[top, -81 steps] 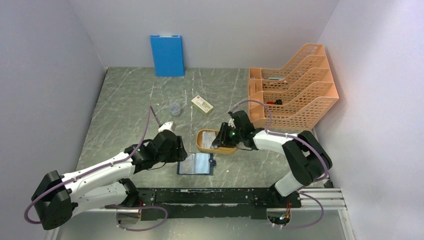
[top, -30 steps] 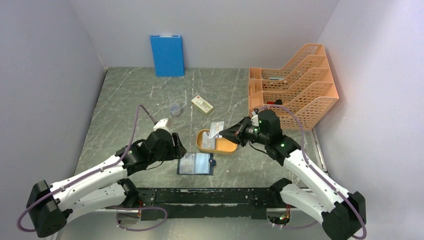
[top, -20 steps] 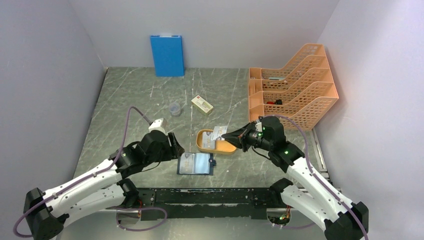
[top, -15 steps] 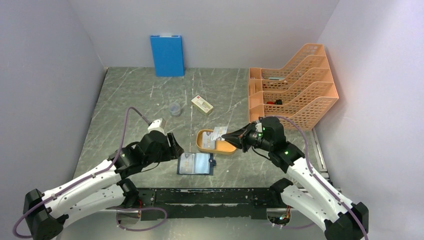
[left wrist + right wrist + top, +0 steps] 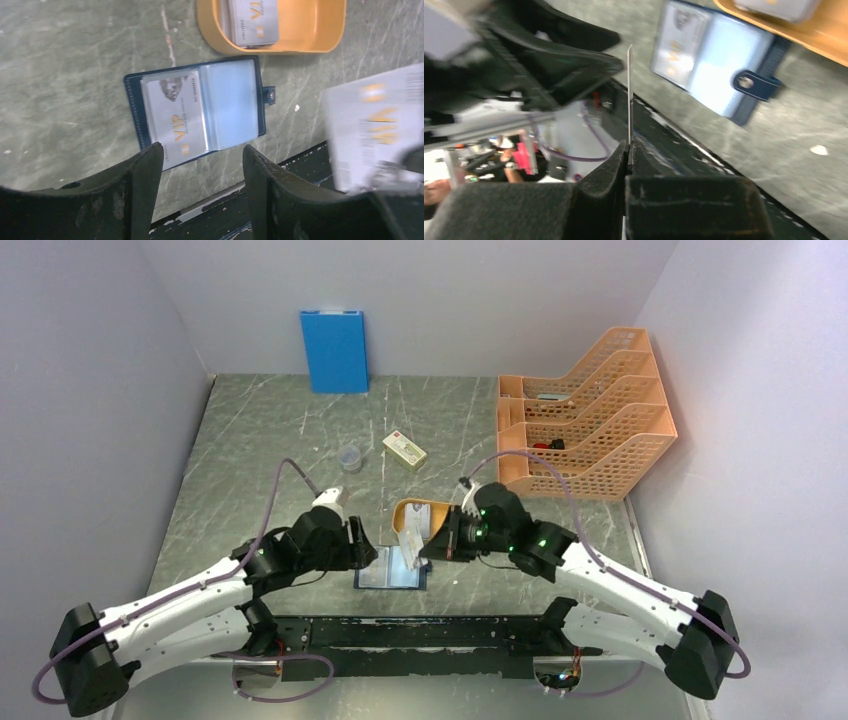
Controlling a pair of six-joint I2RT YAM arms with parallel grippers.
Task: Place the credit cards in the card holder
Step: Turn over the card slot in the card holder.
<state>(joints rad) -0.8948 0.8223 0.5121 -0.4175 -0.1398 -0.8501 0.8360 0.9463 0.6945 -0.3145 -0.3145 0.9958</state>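
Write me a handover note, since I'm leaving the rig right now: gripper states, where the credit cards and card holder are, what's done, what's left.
Left gripper: open, holding nothing, poised by the dark navy folding card holder, which lies open flat on the table.
Right gripper: shut on a pale grey plastic credit card, held in the air close to the holder.
Done: one VIP card sits in the holder's left sleeve; the right sleeve looks empty.
Left: slot in the held card, then fetch the top card from the orange oval tray. I cannot tell whether more lie under it.
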